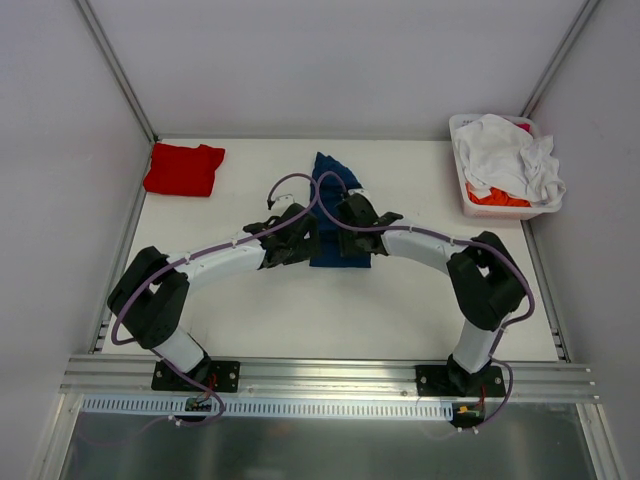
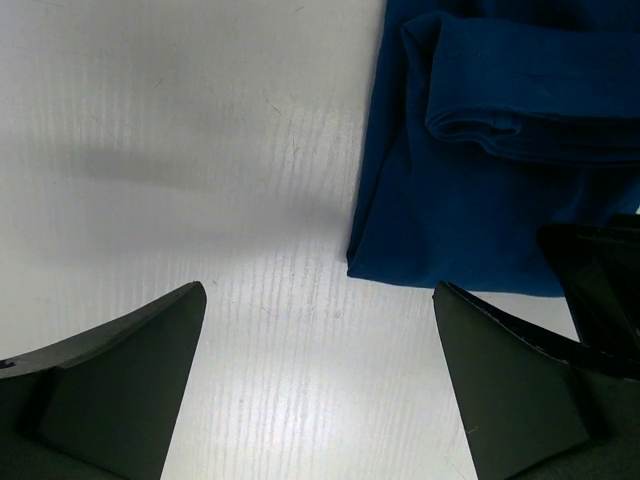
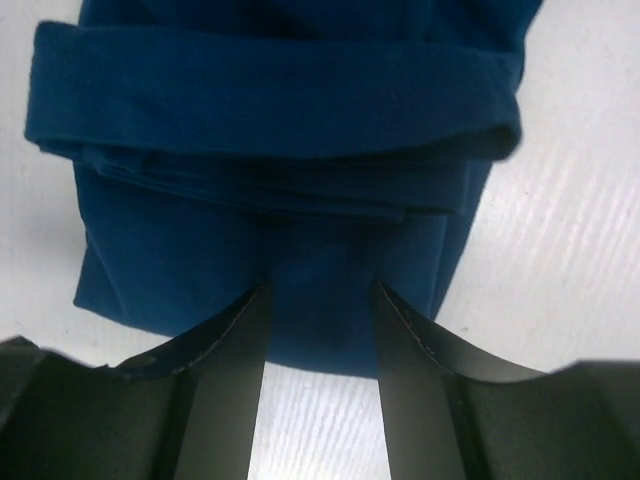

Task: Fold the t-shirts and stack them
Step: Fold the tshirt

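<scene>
Both jaws apart: navy t-shirt [image 3: 280, 120] edge within right gripper [image 3: 320, 290], beside left gripper [image 2: 320, 290].

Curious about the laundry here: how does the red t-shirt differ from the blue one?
The red t-shirt lies alone at the far left of the table; the blue t-shirt lies in the middle, the right gripper over its near edge. Red is a squat rectangle; blue is a longer, narrower strip with a fold across it. Both are folded and lie flat.
</scene>
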`<act>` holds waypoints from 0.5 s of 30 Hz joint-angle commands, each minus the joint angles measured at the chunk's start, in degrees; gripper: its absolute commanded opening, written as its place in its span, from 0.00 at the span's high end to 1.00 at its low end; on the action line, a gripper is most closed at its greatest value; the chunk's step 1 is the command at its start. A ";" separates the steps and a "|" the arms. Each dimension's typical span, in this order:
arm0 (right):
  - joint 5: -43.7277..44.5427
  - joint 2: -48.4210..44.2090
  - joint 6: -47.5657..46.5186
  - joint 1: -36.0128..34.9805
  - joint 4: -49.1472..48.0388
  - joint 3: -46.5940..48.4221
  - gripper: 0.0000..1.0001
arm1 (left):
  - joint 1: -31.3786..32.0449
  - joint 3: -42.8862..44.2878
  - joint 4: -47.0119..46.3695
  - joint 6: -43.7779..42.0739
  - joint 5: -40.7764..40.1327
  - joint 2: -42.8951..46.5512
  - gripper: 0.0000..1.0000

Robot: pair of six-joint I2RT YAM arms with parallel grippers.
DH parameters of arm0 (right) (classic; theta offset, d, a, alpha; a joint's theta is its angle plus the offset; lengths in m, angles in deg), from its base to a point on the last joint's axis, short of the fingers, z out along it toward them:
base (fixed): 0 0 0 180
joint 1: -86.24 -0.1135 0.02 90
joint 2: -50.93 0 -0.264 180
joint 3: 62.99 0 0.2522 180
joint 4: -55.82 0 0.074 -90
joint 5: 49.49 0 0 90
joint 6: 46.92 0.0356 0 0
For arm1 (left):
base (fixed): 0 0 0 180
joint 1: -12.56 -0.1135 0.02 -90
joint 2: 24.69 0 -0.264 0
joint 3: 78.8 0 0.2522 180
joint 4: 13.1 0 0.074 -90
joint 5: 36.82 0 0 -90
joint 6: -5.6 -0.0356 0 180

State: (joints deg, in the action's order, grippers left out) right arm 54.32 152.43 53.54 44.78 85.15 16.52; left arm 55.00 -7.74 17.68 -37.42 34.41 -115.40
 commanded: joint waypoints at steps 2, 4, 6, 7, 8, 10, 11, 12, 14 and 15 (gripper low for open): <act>-1.14 3.09 -0.44 0.40 -1.95 5.87 0.52 | 0.46 0.27 0.47 -0.31 -2.50 0.54 0.01; -1.32 4.67 -1.14 0.84 -1.86 8.06 0.52 | 0.46 0.62 0.47 -0.49 -2.68 -0.07 0.01; -1.67 5.73 -1.58 1.28 -1.69 9.65 0.52 | 0.46 0.80 0.47 -0.58 -2.68 -0.77 0.01; -1.85 7.04 -1.76 1.46 -1.43 10.44 0.52 | 0.46 1.06 0.47 -0.66 -2.59 -1.04 0.01; -2.11 7.66 -2.11 2.07 -1.07 12.10 0.52 | 0.46 1.15 0.47 -0.75 -2.51 -1.30 0.01; -2.46 9.33 -2.46 3.12 -0.90 13.51 0.52 | 0.46 1.15 0.48 -0.75 -2.42 -1.39 0.01; -2.81 9.86 -2.72 3.39 -0.81 14.83 0.52 | 0.46 1.15 0.47 -0.75 -2.42 -1.39 0.01; -2.99 10.30 -2.90 3.74 -0.89 15.45 0.52 | 0.46 1.15 0.47 -0.84 -2.42 -1.31 0.01; -3.86 11.88 -3.08 4.89 -0.63 17.37 0.52 | 0.46 0.80 0.48 -0.84 -2.68 -1.13 0.01; -4.04 12.32 -3.25 5.32 -0.46 18.00 0.53 | 0.46 0.71 0.47 -0.84 -2.77 -0.95 0.01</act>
State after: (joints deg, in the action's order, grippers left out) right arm 51.65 163.59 51.53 48.67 84.82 30.58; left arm 55.00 -7.72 17.66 -37.44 33.06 -116.63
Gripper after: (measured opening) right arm 0.477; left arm 0.990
